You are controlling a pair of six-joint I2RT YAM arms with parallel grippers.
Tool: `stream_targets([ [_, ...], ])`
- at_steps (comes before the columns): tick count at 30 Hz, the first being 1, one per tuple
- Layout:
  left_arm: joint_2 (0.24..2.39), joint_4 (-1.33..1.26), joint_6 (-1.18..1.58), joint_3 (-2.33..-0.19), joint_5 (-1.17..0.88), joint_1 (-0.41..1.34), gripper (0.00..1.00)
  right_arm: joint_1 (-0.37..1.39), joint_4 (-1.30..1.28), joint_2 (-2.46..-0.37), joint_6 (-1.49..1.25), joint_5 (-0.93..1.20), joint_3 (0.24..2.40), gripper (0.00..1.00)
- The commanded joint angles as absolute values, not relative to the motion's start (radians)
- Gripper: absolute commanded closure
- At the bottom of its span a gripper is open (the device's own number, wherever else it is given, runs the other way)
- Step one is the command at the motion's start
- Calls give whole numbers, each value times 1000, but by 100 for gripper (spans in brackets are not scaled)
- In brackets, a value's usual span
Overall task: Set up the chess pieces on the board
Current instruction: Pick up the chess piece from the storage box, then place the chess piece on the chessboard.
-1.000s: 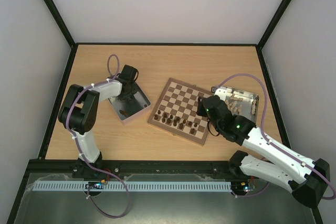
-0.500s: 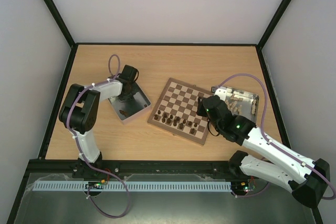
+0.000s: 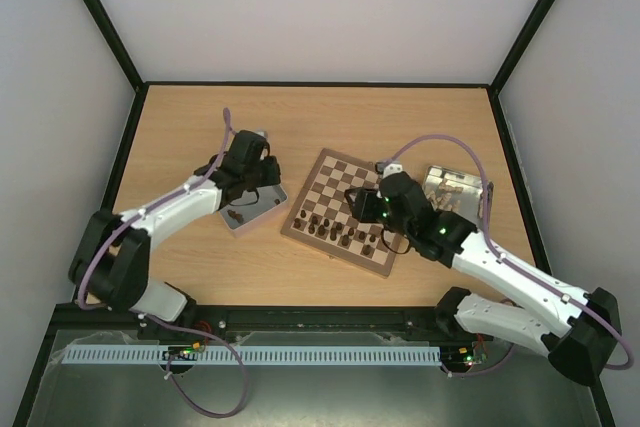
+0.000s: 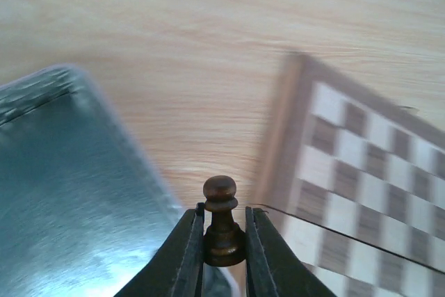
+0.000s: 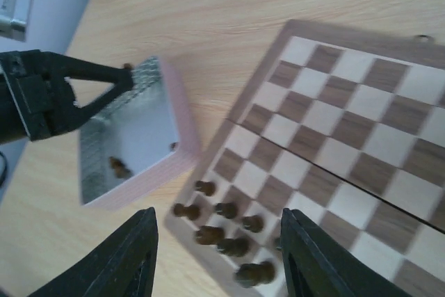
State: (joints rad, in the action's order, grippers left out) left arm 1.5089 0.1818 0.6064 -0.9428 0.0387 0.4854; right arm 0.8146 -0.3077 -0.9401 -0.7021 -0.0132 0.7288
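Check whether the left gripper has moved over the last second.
Yes. In the top view the left gripper, shut on a pawn, has shifted across the tray toward the board.

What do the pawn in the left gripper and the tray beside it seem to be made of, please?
The pawn looks like dark, glossy turned wood, given its brown sheen. The tray looks like metal, its floor grey and reflective.

The white-and-black left arm (image 3: 172, 207) stretched forward and rightward from its base. The dark two-fingered left gripper (image 4: 224, 238) pinched a small dark brown wooden pawn (image 4: 220, 203) upright — jaws nearly together. The white-and-black right arm (image 3: 500, 269) reached forward and leftward, the right gripper (image 5: 219, 220) empty — fingers spread wide.
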Motion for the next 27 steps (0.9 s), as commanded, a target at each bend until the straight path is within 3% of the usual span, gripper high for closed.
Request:
stream_targets([
  [1,1401,-16,402,-857,-147,518,93,802,-283,-981,-678,175,844,52],
  [10,1166,-520,-17,-611,-397,646,92,743,-278,-1006,-717,243,963,47],
  [16,1120,-577,-305,-568,-467,711,92,742,-318,-1094,-664,389,1032,46],
  [23,1125,-564,-409,-574,-471,725,94,742,-338,-1123,-642,476,1027,51],
  [27,1130,-571,-423,-574,-487,727,93,742,-352,-1150,-639,517,1019,61],
])
